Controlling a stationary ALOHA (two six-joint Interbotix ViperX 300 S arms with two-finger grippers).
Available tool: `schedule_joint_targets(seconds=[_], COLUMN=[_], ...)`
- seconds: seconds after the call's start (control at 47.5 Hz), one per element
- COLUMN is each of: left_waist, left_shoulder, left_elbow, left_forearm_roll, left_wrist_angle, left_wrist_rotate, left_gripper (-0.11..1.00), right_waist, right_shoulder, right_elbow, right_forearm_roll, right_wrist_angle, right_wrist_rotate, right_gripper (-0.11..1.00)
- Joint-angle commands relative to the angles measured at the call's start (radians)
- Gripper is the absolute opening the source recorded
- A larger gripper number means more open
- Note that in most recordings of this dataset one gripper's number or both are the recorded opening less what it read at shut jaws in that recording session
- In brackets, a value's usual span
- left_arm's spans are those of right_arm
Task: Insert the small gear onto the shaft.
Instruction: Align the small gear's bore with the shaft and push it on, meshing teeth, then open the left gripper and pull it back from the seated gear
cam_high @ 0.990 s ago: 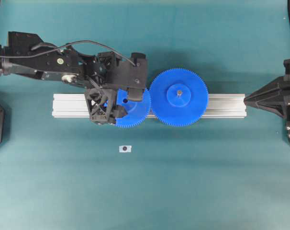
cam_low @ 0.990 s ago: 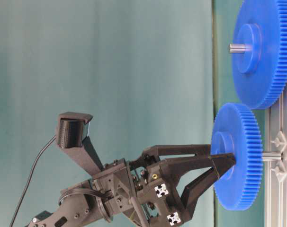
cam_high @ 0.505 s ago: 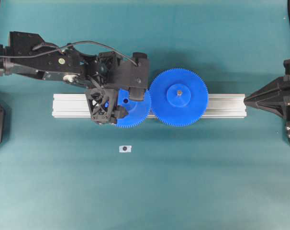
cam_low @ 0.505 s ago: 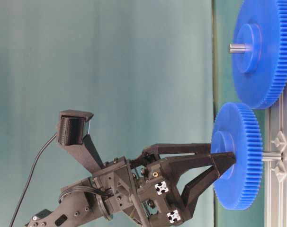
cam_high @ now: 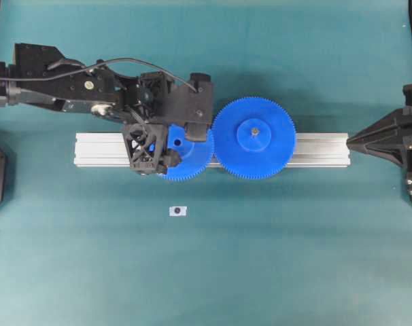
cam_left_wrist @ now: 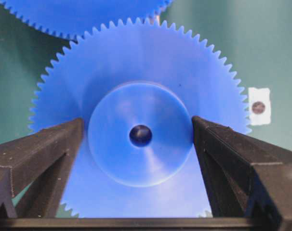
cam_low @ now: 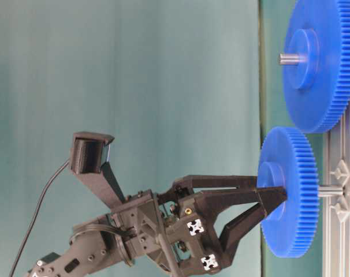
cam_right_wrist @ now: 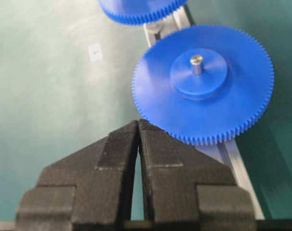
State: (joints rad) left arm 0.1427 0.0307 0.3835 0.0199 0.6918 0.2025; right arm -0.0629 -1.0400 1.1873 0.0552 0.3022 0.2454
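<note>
Closed black gripper before a large blue gear
The right gripper (cam_right_wrist: 138,126) points at the large blue toothed plastic gear (cam_right_wrist: 204,84); a small white tag (cam_right_wrist: 95,52) lies left of that gear.

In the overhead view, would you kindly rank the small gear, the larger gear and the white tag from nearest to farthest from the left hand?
1. Small gear, between the open left hand's fingers.
2. Larger gear, to the right on the rail.
3. White tag, alone on the mat below the rail.

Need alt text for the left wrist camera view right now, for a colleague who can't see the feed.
The small gear fills the view face-on, its raised hub and dark centre hole between the two black fingers of the open left pincer, with a finger against the hub on each side. The larger gear shows along the top edge; a small white tag lies at right.
</note>
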Motion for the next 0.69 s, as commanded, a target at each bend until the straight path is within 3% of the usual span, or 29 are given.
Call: schedule_joint_targets(seconds=[0.0, 0.674], left_waist=[0.009, 0.006], left_shoulder=[-0.021, -0.037], left_elbow=[-0.029, -0.034], left_forearm_roll=[0.006, 0.006], left_wrist_angle=[-0.003, 0.0], left_wrist_rotate=[0.0, -0.005], left_gripper=[0.91, 0.92], right_waist=[-0.002, -0.002], right_shoulder=[0.002, -0.02], right_elbow=[-0.005, -0.002], right_forearm_roll=[0.002, 0.002], right_wrist_angle=[-0.017, -0.018], right_wrist_rotate=[0.009, 0.009], right_gripper=[0.11, 0.11])
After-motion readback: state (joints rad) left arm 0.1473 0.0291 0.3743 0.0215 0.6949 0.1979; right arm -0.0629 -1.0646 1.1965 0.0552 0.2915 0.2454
